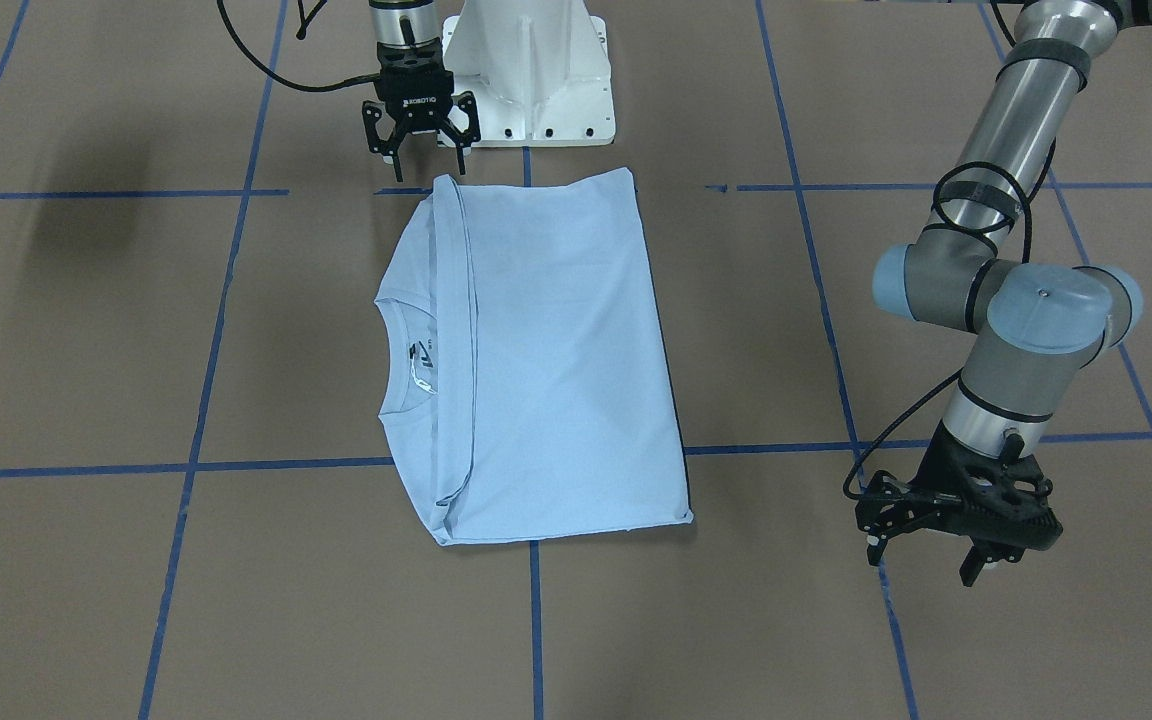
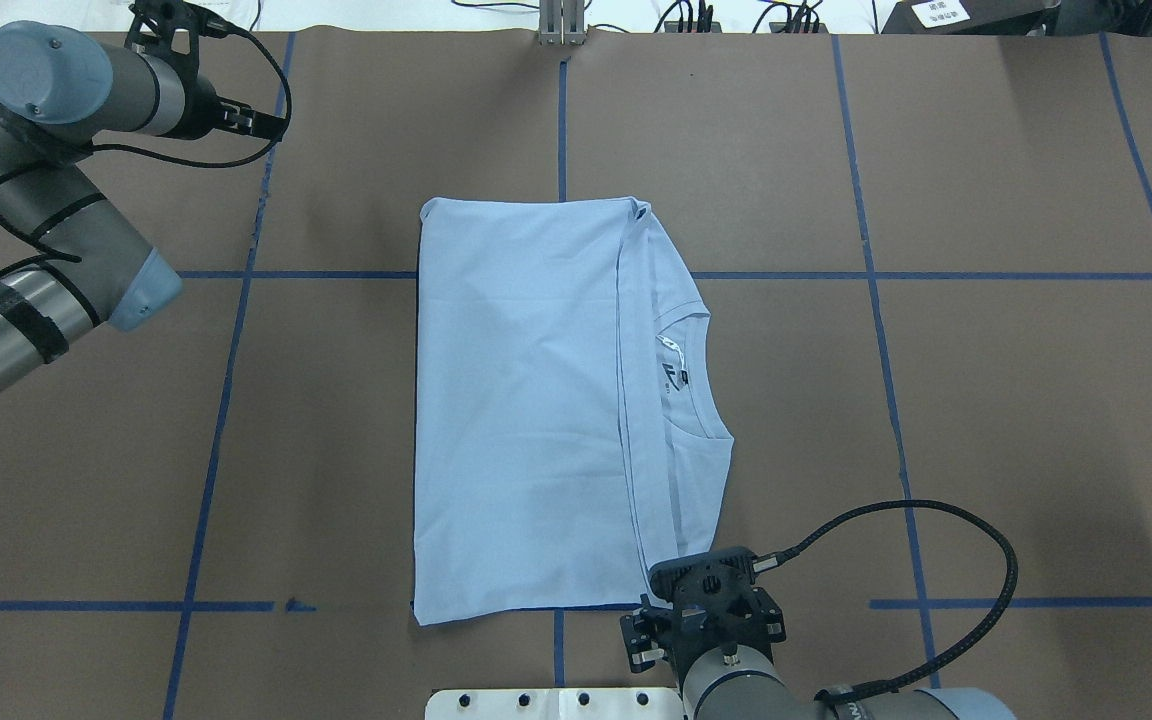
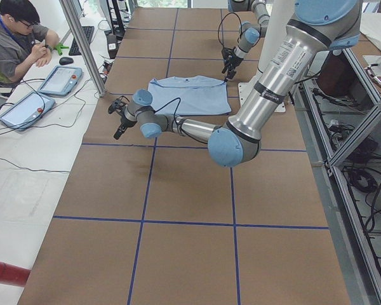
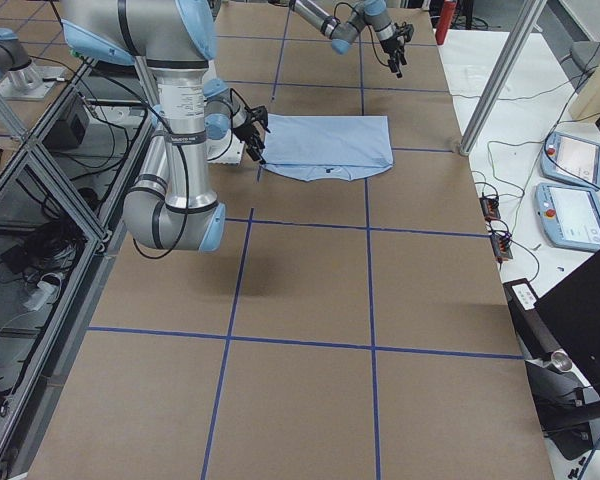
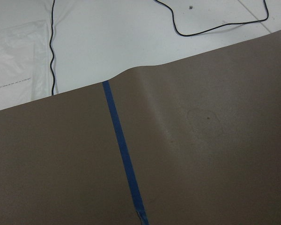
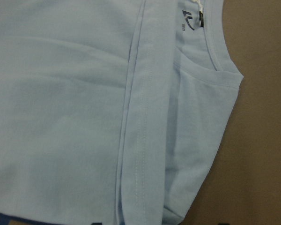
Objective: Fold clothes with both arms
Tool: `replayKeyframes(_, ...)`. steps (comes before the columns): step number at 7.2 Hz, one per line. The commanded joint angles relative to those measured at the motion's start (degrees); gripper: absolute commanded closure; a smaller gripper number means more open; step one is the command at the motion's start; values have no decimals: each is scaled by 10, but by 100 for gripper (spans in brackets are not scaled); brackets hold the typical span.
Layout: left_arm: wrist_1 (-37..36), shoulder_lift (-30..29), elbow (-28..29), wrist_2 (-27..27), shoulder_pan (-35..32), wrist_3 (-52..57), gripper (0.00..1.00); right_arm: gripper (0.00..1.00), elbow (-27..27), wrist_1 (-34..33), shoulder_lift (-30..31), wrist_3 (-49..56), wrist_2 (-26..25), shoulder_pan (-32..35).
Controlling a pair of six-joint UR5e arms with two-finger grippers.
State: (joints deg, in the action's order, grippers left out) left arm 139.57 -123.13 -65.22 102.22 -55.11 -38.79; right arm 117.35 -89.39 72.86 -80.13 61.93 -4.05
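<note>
"Checking the grippers first: has either got hold of anything?"

"No. The right gripper (image 1: 424, 150) hangs with its fingers spread and nothing between them. It is just beside the T-shirt (image 1: 556, 350), at the robot's edge of the worktop (image 1: 86, 350). The left gripper (image 1: 924, 565) is spread and empty too, well apart from the cloth, out toward the worktop's far edge."

"So how far along is the folding?"

"Well on, I'd judge. The shirt lies flat at the worktop's middle as a tidy rectangle. Its sleeves are tucked away and the lower part is brought up over the body. Only a strip with the collar (image 1: 414, 360) and its label shows (the print is hidden). One more fold in half may be left, or none."

"Anything in the way?"

"Nothing lies on the shirt. The white pedestal (image 1: 531, 70) stands close behind the right gripper. A person (image 3: 19, 38) sits at a side bench with tablets (image 3: 60, 79), off the worktop."
</note>
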Motion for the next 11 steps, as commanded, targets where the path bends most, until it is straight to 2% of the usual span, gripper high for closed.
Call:
replayKeyframes(1,0,0,-1,0,10,-28,0,29,-6,5,-3,52,-8,-7)
replayKeyframes(3,1,0,-4,0,13,-30,0,38,-9,10,-7,109,-22,13)
replayKeyframes(7,1,3,-4,0,13,-30,0,38,-46,15,-40,117,-31,13)
replayKeyframes(9,1,4,-4,0,13,-30,0,58,-45,14,-39,117,-31,13)
replayKeyframes(11,1,4,-4,0,13,-30,0,59,-42,14,-36,117,-31,11)
